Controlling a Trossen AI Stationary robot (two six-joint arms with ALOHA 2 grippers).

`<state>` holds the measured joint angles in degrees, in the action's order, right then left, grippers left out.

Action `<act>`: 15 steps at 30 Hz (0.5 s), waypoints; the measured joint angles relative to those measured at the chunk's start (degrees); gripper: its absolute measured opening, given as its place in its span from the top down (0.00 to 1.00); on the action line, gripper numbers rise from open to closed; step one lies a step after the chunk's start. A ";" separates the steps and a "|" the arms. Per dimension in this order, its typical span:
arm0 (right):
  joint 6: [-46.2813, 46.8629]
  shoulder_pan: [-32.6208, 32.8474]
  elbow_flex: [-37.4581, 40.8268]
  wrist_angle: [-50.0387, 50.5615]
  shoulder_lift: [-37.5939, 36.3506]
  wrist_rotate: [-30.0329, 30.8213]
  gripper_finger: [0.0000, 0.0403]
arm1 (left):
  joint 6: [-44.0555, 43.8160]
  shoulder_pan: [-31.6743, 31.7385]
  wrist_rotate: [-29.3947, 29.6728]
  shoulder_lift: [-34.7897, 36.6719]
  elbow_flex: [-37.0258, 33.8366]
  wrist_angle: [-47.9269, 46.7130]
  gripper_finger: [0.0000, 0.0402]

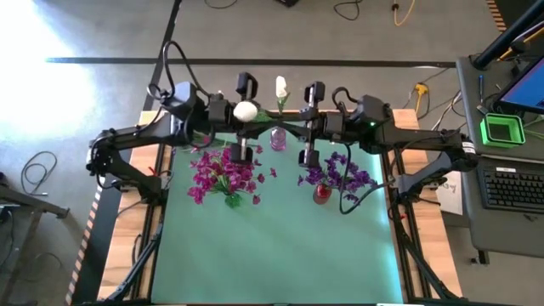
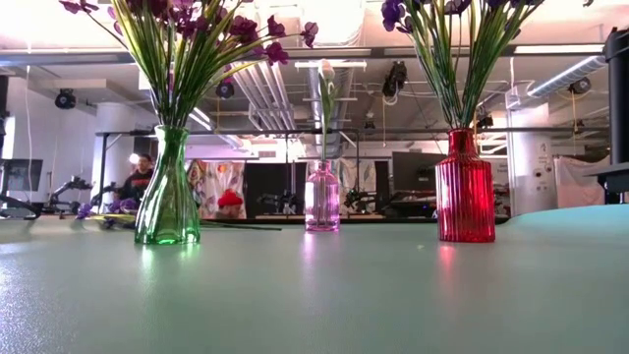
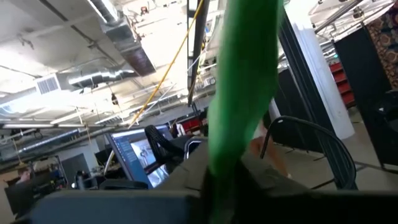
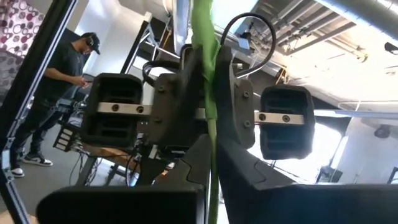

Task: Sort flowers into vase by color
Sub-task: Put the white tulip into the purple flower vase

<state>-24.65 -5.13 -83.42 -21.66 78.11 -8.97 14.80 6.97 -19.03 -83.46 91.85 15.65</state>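
Note:
A white flower (image 1: 245, 110) with a green stem hangs high above the table's far middle, between my two grippers, which face each other. My left gripper (image 1: 253, 123) is shut on its stem beside the bloom. My right gripper (image 1: 299, 127) is shut on the stem farther along. Below them stands a pink vase (image 2: 321, 197) with one white flower (image 1: 280, 87) in it. A green vase (image 2: 167, 202) holds magenta flowers (image 1: 223, 174). A red vase (image 2: 465, 187) holds purple flowers (image 1: 340, 177). My left gripper pinches the green stem (image 3: 239, 112) between its two fingers, which lie across it; the bloom sits right by the fingers in the high view. The flower is lifted clear of the table and vases. My right gripper pinches the same stem (image 4: 208, 118) between its two fingers, coming from the table's right side, across the stem. The stem runs on past the fingers toward my left gripper, clear of everything below.
The three vases stand in a row across the green mat (image 1: 280, 246), whose near half is bare. Loose flowers lie on the table behind the green vase (image 2: 118, 211). A person (image 4: 62, 81) stands in the room beyond the table.

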 joint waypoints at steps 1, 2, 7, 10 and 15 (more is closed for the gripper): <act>0.36 0.00 -0.03 0.25 0.00 0.00 0.94 | -0.09 0.10 0.00 0.18 0.00 -0.47 0.96; 0.68 -0.11 -0.27 0.60 0.00 0.02 0.93 | -0.29 0.19 0.02 0.26 0.00 -0.78 0.98; 0.83 -0.11 -0.48 0.60 -0.04 2.70 0.80 | -2.03 0.32 0.28 0.28 0.00 -1.15 0.97; 1.99 -0.13 -0.48 0.62 -0.04 3.04 0.71 | -2.05 0.43 0.28 0.75 0.00 -2.07 0.99; 3.63 -0.13 -0.54 0.44 -0.64 7.23 0.60 | -2.16 2.21 0.46 2.99 -0.07 -6.00 1.00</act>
<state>-21.02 -5.26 -83.96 -21.21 77.47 -1.73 12.63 9.17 -18.57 -80.47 91.79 9.65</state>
